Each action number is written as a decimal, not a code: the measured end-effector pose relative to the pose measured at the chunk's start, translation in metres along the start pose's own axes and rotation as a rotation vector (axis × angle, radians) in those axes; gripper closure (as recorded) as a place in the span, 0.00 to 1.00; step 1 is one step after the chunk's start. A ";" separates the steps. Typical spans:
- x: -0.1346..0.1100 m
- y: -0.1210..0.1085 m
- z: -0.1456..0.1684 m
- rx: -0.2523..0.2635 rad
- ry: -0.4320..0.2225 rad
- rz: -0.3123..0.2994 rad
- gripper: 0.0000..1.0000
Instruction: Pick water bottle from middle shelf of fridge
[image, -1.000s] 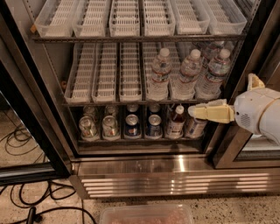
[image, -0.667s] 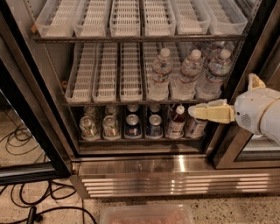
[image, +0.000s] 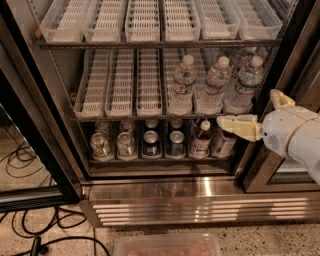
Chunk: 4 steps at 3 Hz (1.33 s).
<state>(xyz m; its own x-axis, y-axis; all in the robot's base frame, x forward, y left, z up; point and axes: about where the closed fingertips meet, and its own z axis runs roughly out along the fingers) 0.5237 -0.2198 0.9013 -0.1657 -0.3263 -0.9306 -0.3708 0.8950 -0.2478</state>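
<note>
Clear water bottle is noted ungrasped on middle shelf, just above the spread, empty jaws; approach is judged in hand, raising and reaching required.

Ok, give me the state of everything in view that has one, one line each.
fridge: door open.
water bottles: upright, capped, on the middle shelf.
soda cans: upright, on the rack below.
gripper: outside at right, holding nothing, below the bottles.

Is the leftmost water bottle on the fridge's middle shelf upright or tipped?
Upright: the water bottle stands on the middle shelf, white cap on top. The gripper is lower right, apart from it.
</note>
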 end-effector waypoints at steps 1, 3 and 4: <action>0.007 -0.005 0.004 0.033 -0.014 -0.011 0.31; 0.018 -0.013 0.017 0.091 -0.048 -0.009 0.33; 0.018 -0.013 0.017 0.091 -0.048 -0.009 0.28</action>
<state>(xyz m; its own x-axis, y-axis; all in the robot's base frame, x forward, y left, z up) 0.5408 -0.2325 0.8837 -0.1177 -0.3215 -0.9396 -0.2869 0.9168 -0.2778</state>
